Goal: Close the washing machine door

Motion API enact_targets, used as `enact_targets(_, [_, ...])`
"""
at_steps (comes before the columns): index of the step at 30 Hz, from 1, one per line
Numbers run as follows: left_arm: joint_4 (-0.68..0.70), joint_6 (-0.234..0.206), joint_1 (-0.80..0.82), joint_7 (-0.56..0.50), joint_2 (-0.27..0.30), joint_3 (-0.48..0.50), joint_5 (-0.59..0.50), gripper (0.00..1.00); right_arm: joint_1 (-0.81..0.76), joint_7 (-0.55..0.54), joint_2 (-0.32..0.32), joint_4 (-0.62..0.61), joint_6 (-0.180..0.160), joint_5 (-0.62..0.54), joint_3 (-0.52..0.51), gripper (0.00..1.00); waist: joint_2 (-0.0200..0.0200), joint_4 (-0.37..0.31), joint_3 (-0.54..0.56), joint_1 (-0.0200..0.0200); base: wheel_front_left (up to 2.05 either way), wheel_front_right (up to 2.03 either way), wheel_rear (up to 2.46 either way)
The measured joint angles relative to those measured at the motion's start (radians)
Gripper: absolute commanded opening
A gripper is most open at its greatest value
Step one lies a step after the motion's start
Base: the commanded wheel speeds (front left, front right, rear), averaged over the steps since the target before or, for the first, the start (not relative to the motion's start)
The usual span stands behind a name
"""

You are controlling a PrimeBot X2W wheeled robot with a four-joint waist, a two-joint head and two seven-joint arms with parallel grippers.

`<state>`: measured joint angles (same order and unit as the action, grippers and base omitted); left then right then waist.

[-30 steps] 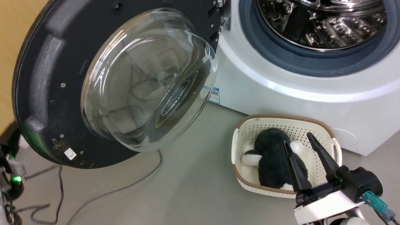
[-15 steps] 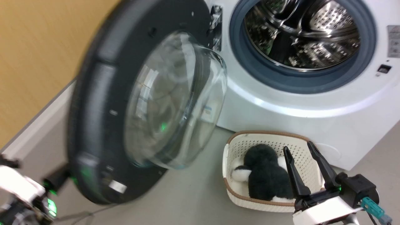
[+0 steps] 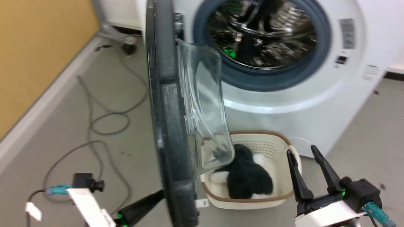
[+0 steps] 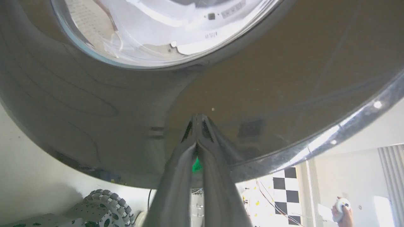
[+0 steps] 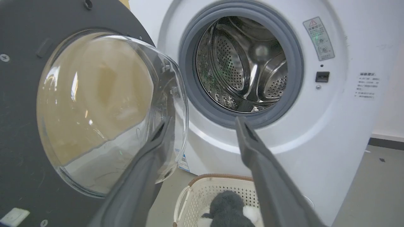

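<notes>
door (image 3: pixel 167 126) edge-on, basket (image 3: pixel 271 143) partly hidden

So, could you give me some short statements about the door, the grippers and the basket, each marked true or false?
1. The left gripper has its fingers together, tips at the glossy outside of the washing machine door. True.
2. The door is latched shut. False: it stands open, away from the drum.
3. The right gripper holds the plush toy. False: it is open and empty; the plush toy lies in the basket.
4. The basket stands on the floor. True.
</notes>
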<state>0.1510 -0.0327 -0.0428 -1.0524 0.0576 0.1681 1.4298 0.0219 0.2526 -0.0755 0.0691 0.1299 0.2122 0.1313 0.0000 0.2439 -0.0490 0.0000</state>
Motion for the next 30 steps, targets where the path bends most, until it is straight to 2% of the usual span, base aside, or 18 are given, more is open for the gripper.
enact_targets(7, [-0.059, 0.002, 0.002, 0.14, -0.004, -0.132, 0.058, 0.0, 0.005, 0.0, 0.002, -0.004, 0.0, -0.005, -0.007, 1.0, 0.0, -0.121, -0.024, 0.0, 0.0, 0.0, 0.0])
enact_targets(11, [-0.119, 0.032, 0.034, 0.249, -0.005, -0.186, 0.067, 0.0, 0.015, 0.0, 0.002, -0.01, 0.0, -0.009, -0.013, 1.0, 0.0, -0.204, -0.044, 0.0, 0.0, 0.0, 0.0])
enact_targets(16, [-0.178, 0.07, 0.113, 0.385, -0.004, -0.227, 0.105, 0.0, 0.02, 0.004, 0.002, -0.015, 0.0, -0.009, -0.026, 1.0, 0.0, -0.313, -0.077, 0.0, 0.0, 0.0, 0.0])
enact_targets(21, [-0.226, 0.089, 0.207, 0.484, -0.006, -0.265, 0.107, 0.0, 0.025, 0.005, 0.007, -0.018, 0.0, -0.008, -0.031, 1.0, 0.0, -0.419, -0.116, 0.0, 0.0, 0.0, 0.0])
enact_targets(22, [-0.243, 0.089, 0.245, 0.519, -0.006, -0.279, 0.103, 0.0, 0.026, 0.005, 0.009, -0.02, 0.0, -0.007, -0.031, 1.0, 0.0, -0.46, -0.131, 0.0, 0.0, 0.0, 0.0])
enact_targets(23, [-0.243, 0.089, 0.245, 0.519, -0.006, -0.279, 0.103, 0.0, 0.026, 0.005, 0.009, -0.02, 0.0, -0.007, -0.031, 1.0, 0.0, -0.46, -0.131, 0.0, 0.0, 0.0, 0.0])
enact_targets(24, [-0.268, 0.089, 0.286, 0.559, -0.007, -0.289, 0.089, 0.0, 0.029, 0.005, 0.012, -0.023, 0.0, -0.001, -0.03, 1.0, 0.0, -0.498, -0.147, 0.0, 0.0, 0.0, 0.0])
enact_targets(25, [-0.268, 0.089, 0.286, 0.559, -0.007, -0.289, 0.089, 0.0, 0.029, 0.005, 0.012, -0.023, 0.0, -0.001, -0.03, 1.0, 0.0, -0.498, -0.147, 0.0, 0.0, 0.0, 0.0])
enact_targets(30, [-0.343, 0.077, 0.403, 0.706, -0.008, -0.294, 0.052, 0.0, 0.037, 0.005, 0.017, -0.026, 0.0, 0.004, -0.027, 1.0, 0.0, -0.582, -0.186, 0.0, 0.0, 0.0, 0.0])
